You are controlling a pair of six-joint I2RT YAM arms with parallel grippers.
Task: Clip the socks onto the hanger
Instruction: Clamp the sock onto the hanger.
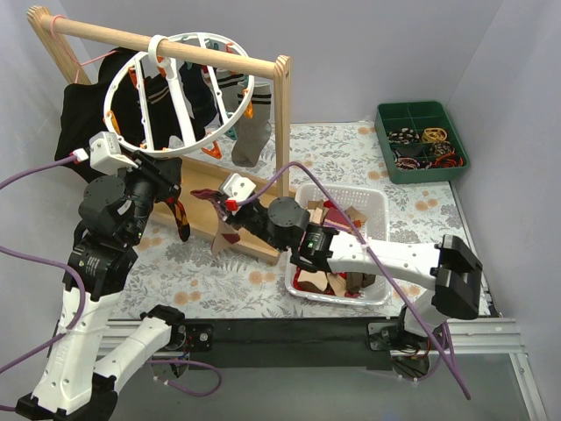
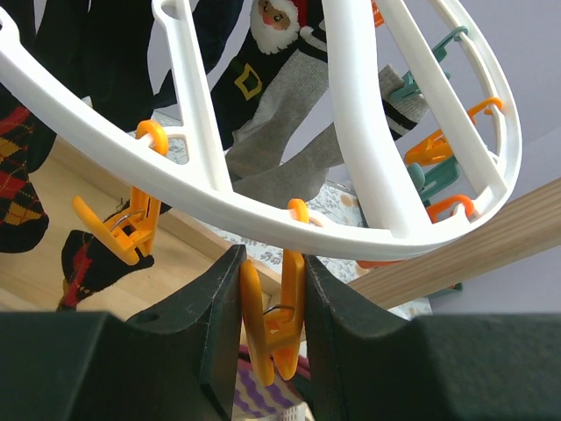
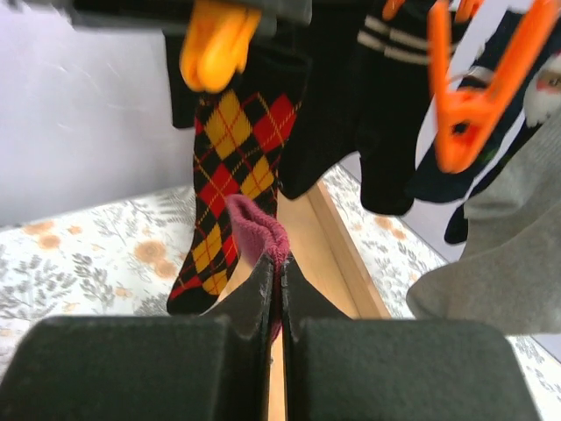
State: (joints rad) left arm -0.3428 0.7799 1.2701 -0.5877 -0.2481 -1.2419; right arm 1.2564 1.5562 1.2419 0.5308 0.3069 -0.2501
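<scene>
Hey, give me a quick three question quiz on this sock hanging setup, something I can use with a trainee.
1. True or false: the right gripper is shut on a maroon sock.
2. What is the left gripper squeezing? A) a teal clothespin B) an orange clothespin C) the wooden rail
3. Fill in: the loose socks lie in a white ____.
Key: 1 true; 2 B; 3 basket.

Obstructions I am logging: hanger (image 1: 178, 96) and hung socks (image 1: 250, 140) crowding under the wooden rail (image 1: 105, 33); stand base (image 1: 203, 219) lying across mid-table; white basket (image 1: 344, 189) just right of it; green tray (image 1: 384, 145) in the far right corner. Passage I am seeing: bare tabletop (image 1: 219, 281) along the near edge.
</scene>
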